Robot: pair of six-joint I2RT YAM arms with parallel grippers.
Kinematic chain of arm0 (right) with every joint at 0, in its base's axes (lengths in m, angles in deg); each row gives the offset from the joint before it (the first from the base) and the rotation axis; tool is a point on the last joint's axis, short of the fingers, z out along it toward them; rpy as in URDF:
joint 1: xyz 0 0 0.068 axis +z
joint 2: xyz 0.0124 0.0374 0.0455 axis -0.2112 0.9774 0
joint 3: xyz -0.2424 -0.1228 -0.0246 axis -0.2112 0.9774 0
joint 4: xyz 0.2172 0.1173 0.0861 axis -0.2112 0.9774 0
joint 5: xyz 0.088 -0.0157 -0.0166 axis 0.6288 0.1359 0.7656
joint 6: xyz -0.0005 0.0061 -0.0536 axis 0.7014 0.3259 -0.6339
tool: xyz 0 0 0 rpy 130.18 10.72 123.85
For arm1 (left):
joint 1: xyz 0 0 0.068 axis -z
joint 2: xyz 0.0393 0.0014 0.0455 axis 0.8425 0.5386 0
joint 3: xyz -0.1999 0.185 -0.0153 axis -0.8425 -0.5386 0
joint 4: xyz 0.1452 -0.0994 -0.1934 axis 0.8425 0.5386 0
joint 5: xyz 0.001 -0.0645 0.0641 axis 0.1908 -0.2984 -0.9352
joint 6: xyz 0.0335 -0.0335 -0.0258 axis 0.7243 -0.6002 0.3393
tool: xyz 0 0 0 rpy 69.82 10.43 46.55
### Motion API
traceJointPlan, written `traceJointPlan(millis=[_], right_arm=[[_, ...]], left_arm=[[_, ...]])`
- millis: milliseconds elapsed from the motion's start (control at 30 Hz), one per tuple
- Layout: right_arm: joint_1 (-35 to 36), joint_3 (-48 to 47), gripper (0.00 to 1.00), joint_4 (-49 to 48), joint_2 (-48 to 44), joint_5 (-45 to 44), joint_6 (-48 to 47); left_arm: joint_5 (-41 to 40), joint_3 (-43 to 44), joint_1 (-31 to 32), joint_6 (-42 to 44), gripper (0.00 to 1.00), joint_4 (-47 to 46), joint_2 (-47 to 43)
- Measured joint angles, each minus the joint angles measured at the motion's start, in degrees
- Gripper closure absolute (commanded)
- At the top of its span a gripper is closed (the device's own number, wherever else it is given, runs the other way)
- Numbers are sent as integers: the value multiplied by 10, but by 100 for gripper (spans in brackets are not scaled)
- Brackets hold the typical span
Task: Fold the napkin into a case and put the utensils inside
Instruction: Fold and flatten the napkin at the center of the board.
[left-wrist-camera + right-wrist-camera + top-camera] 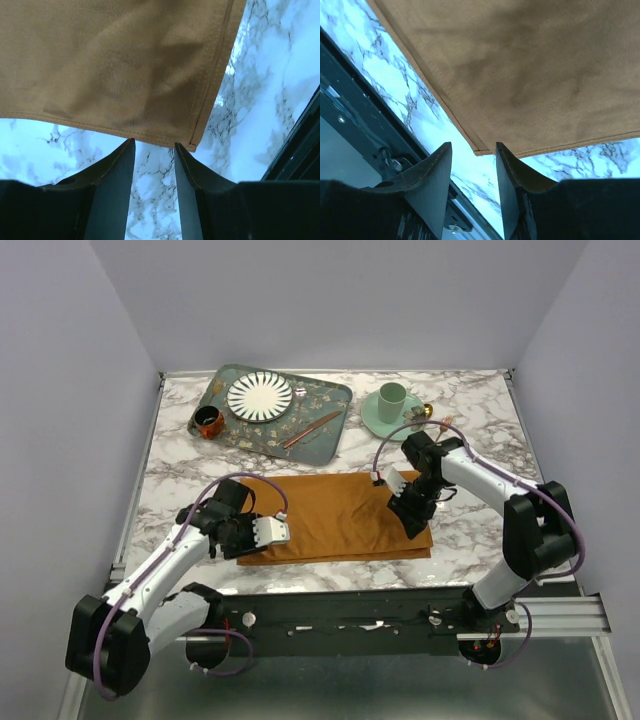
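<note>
**Napkin.** The napkin [340, 518] lies flat on the table [470, 430] as a wide rectangle. It sits at the middle of the near half, with its long side parallel to the near edge. In the left wrist view, the edge of a second layer shows at the hemmed corner.

**Left arm.** The left gripper [272, 531] is at the napkin's left end, close to its near-left corner. In the left wrist view the fingers [112, 185] stand moderately apart with bare marble between them and nothing held. The napkin corner lies just ahead of the fingertips and does not enter the gap.

**Right arm.** The right gripper [414, 520] is above the right part of the napkin, angled toward its near-right corner. In the right wrist view the fingers [432, 185] are parted to a similar width and hold nothing. The corner of the cloth is just beyond the tips. The dark rail along the table's near edge is visible to the left.

**Utensils.** One utensil rests on the patterned green tray [335, 405] at the far-left part of the table, and the others lie by the green saucer at the far right, all off the napkin. Only slim copper-coloured pieces can be made out; the individual items cannot be told apart.

**Other items.**
- A striped plate [260, 395] and a small brown cup [208, 422] also sit on the tray.
- A green cup [392, 398] stands on a green saucer [378, 422] toward the far-right corner.
</note>
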Motion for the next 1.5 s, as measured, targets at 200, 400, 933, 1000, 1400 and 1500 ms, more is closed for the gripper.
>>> traceJointPlan(millis=[200, 400, 933, 1000, 1400, 1500], right_arm=[[-35, 7, 56, -25, 43, 11, 48], [-41, 0, 57, -53, 113, -3, 85], [-66, -9, 49, -41, -4, -19, 83], [-83, 5, 49, -38, -18, -19, 90], [-207, 26, 51, -32, 37, 4, 158], [-207, 26, 53, -33, 55, 17, 174]], left_arm=[[2, 1, 0, -78, 55, -57, 85], [2, 32, 0, -127, 58, -96, 183], [4, 62, -1, -136, 52, -75, 100], [3, 54, -1, -129, 51, -70, 84], [3, 26, 0, -115, 46, -60, 87], [2, 17, 0, -110, 45, -61, 88]])
